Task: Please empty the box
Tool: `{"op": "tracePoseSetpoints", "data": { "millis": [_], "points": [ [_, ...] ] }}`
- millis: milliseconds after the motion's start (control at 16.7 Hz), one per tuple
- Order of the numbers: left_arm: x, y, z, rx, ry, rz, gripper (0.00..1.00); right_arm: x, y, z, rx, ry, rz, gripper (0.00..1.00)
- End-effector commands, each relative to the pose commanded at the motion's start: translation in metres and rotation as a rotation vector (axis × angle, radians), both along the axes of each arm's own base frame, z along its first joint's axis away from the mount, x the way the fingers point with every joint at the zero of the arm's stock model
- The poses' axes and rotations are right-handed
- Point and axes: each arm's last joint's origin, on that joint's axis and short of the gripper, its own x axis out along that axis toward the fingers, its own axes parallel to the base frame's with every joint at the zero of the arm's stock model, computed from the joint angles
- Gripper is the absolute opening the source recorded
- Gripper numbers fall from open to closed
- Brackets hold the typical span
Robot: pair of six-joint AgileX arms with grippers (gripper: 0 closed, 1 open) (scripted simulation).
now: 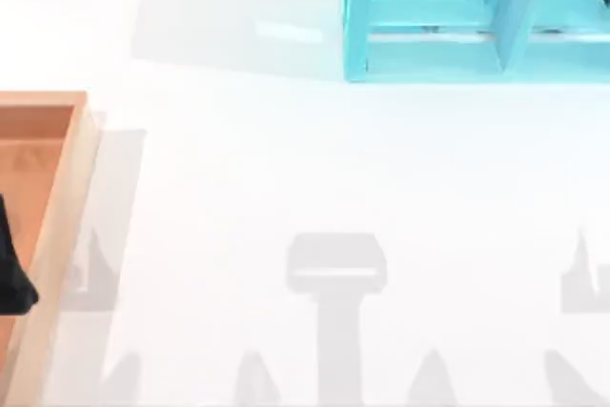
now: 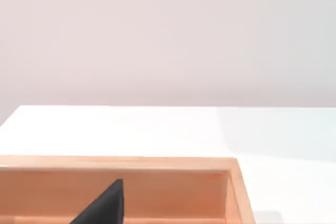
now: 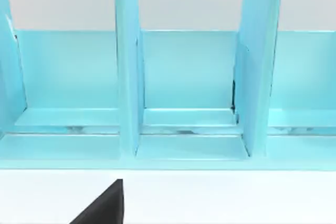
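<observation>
Left tool (image 1: 13, 274) over tan-rimmed, orange-floored box (image 1: 67, 188).

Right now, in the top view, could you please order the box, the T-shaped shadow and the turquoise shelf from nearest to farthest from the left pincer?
1. box, under the left pincer, at the left edge of the table.
2. T-shaped shadow, mid-table.
3. turquoise shelf, at the back right.

White glossy table (image 1: 286, 169), turquoise shelf unit (image 1: 429, 54) placed at its far right, pale plain wall (image 2: 168, 35) behind, soft shadows cast.
</observation>
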Motion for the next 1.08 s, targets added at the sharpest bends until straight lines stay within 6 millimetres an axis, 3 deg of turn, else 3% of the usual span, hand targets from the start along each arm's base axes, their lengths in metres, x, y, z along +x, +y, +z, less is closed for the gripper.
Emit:
{"op": "tracePoseSetpoints", "data": {
  "millis": [240, 540, 840, 1080],
  "points": [
    [0.0, 0.001, 0.005, 0.008, 0.034, 0.011, 1.0, 0.0, 0.0, 0.0, 0.0, 0.0, 0.0, 1.0],
    [0.009, 0.009, 0.038, 0.062, 0.296, 0.064, 1.0, 0.0, 0.0, 0.0, 0.0, 0.0, 0.0, 1.0],
    [0.048, 0.027, 0.07, 0.103, 0.749, 0.093, 1.0, 0.0, 0.0, 0.0, 0.0, 0.0, 0.0, 1.0],
    [0.092, 0.05, 0.078, 0.092, 1.126, 0.072, 1.0, 0.0, 0.0, 0.0, 0.0, 0.0, 0.0, 1.0]
  ]
}}
